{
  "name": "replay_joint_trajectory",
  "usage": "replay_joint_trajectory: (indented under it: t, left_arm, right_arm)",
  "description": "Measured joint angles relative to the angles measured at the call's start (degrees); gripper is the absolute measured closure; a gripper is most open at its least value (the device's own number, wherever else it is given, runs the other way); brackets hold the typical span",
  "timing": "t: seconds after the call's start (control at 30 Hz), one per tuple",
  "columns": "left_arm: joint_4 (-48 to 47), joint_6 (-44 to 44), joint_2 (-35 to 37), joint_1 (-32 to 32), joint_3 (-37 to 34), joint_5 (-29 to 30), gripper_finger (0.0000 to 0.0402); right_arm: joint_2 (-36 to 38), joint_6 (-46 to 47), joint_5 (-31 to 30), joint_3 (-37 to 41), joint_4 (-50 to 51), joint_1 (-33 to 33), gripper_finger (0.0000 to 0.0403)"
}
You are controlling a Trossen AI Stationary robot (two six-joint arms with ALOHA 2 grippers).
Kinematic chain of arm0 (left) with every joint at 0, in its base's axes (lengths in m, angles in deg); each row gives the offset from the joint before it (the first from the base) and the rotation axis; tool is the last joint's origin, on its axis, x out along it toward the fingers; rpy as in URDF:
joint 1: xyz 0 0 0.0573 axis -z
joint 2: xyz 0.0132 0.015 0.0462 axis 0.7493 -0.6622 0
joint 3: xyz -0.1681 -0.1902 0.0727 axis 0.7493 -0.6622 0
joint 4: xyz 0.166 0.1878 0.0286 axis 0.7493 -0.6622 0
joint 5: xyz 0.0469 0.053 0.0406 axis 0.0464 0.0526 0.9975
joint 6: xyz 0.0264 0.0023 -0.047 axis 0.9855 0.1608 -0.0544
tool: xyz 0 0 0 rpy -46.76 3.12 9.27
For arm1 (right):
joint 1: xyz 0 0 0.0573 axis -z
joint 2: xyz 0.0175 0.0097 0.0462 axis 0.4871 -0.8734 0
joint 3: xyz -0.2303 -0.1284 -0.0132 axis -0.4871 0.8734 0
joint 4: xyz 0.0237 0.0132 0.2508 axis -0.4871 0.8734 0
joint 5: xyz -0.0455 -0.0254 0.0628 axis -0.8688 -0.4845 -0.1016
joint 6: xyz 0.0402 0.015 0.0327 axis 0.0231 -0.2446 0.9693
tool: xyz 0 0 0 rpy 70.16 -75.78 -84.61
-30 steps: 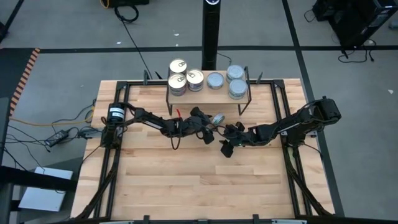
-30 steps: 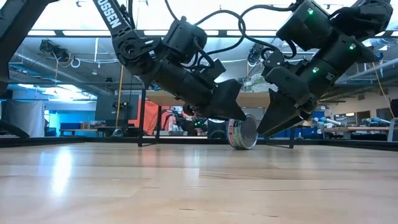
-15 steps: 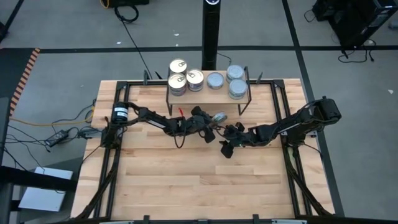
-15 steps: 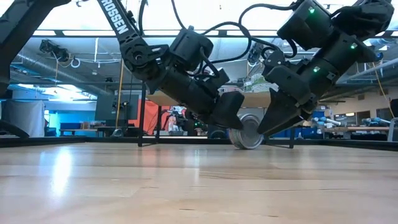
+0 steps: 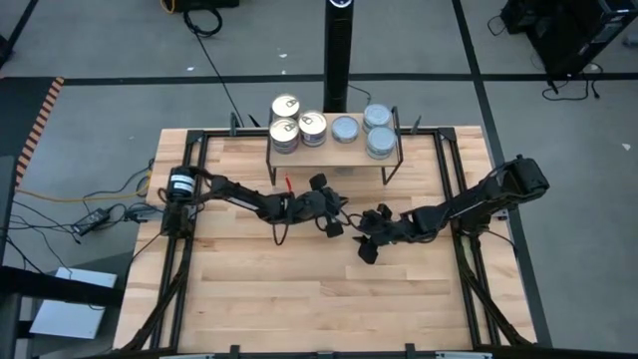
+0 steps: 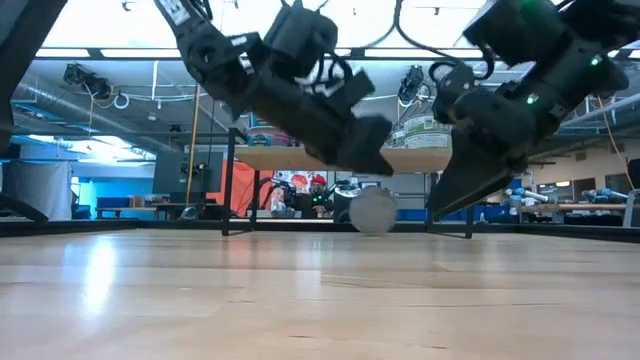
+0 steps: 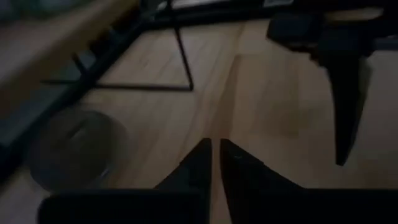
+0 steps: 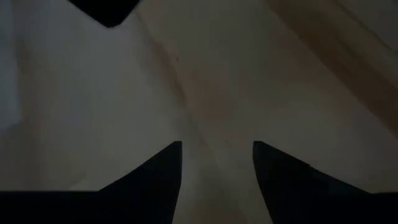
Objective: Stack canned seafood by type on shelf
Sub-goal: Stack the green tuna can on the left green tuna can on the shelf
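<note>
At mid-table, in front of the shelf (image 5: pixel 334 146): the left gripper (image 5: pixel 335 223), low over the wood, fingers (image 7: pixel 198 163) pinched almost together with only a thin slit between and nothing caught in it. Just beside it, toward the table's right: the right gripper (image 5: pixel 365 245), tilted down at the boards, fingers (image 8: pixel 163 163) spread apart and empty. Off to one side of the left gripper, in its wrist view: one loose tin (image 7: pixel 78 148), clear of both fingers. From table height, the same tin (image 6: pixel 373 210) as a pale round face between the two grippers and behind them, seemingly up on its edge, though too blurred to say for sure. From above, hardly to be made out, and unclear what hides it. Up on the shelf: three tins with gold tops (image 5: pixel 286 105) at its left end, three with blue-grey tops (image 5: pixel 345 128) at its right end, some of them stacked. Behind the shelf: a black post (image 5: pixel 337 55) rising from the table's far edge.
</note>
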Motion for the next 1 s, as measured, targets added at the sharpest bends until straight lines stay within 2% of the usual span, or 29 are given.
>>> replay_joint_trajectory:
  t: [0.2,0.67,0.77,0.87,1.0]
  left_arm:
    - [-2.1,4.2,4.2,2.3,0.0,2.0,0.0396]
    - [-8.4,6.0,9.7,5.1,-1.5,3.4,0.0396]
    - [-5.3,5.9,13.1,5.7,-5.4,3.4,0.0396]
    - [1.7,6.1,17.3,5.8,-12.1,2.6,0.0396]
    - [11.2,5.7,22.8,5.7,-21.3,-1.4,0.0396]
  right_arm:
    - [2.9,1.7,-0.2,0.0,0.2,-2.3,0.0196]
    - [7.0,1.7,-5.2,0.0,0.3,-6.4,0.0196]
    - [6.8,1.7,-6.5,0.0,1.1,-6.4,0.0196]
    - [6.7,1.3,-9.2,0.0,1.6,-6.4,0.02]
    - [6.3,1.2,-12.9,0.0,0.9,-6.4,0.0231]
